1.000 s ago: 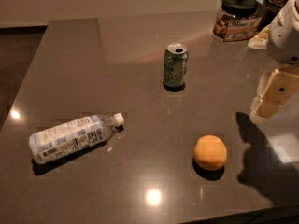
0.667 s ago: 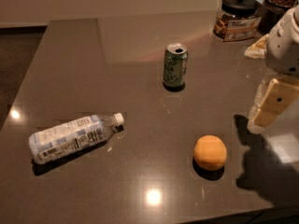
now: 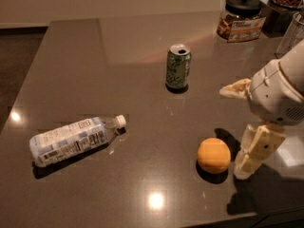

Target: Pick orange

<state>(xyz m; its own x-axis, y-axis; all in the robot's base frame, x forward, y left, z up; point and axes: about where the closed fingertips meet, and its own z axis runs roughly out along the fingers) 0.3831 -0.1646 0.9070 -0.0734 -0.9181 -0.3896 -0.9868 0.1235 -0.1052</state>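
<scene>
The orange (image 3: 213,155), round and matte orange-yellow, is sitting alone on the dark tabletop (image 3: 142,80) near its front edge, casting a small shadow. The pincer (image 3: 256,148) is hanging just beside it.

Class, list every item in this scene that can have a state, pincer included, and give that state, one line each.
orange: resting on the table, not grasped.
green can: upright.
water bottle: lying on its side, cap on.
jar: upright, lid on.
pincer: low beside the orange, on its right, not around it.
</scene>
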